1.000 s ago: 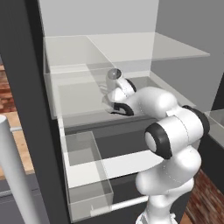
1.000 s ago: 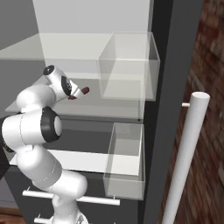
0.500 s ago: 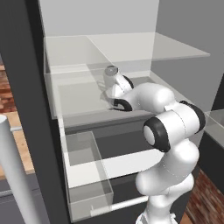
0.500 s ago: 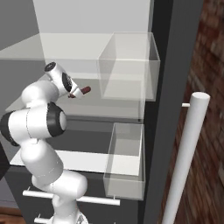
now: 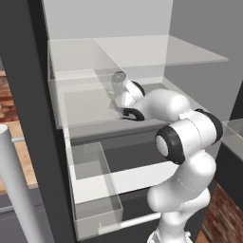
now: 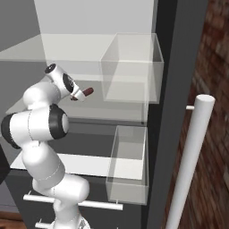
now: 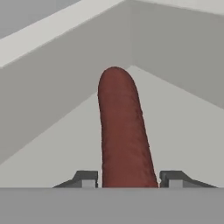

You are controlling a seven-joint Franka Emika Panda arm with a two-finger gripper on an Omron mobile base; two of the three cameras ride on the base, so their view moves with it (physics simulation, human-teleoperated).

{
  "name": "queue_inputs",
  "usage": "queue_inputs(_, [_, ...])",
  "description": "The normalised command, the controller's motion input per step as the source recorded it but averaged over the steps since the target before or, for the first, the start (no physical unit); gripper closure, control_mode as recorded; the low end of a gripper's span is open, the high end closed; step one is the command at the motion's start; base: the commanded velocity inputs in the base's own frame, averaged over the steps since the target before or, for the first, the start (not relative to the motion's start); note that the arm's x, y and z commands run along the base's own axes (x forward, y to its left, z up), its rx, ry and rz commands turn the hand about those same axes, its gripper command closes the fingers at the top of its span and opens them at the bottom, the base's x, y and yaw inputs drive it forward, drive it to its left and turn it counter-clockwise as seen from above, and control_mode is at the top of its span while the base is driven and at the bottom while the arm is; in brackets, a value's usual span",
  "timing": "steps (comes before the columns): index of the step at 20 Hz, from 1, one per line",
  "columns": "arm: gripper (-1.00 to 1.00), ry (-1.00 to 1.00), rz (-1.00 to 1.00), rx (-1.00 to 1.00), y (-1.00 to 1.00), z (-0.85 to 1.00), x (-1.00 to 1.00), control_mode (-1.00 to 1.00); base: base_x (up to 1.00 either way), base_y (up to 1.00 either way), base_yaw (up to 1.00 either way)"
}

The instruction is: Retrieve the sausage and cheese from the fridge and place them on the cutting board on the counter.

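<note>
Inside the open fridge (image 5: 142, 28), on a glass shelf (image 6: 120, 114), the sausage (image 7: 124, 131) lies between the tool's (image 7: 127, 179) two fingertips (slightly apart, not visibly touching it), pointing toward the back corner.

The arm (image 5: 190, 137) is glossy white, built of rounded, bulbous segments. Each joint carries a black ring or dark round cap. Nearest the fridge (image 5: 28, 95) shelf, the wrist ends in a small grey disc. The fingertips (image 7: 87, 178) are small, dark grey and blocky.
</note>
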Motion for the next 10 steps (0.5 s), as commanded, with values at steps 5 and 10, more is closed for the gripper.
queue_inputs(5, [1.0,-0.01,0.04,-0.01,-0.5,0.09,-0.52,-1.0,0.0,0.0,0.0])
queue_inputs(10, [1.0,0.0,0.09,0.0,-0.17,0.16,-0.86,-1.0,0.0,0.0,0.0])
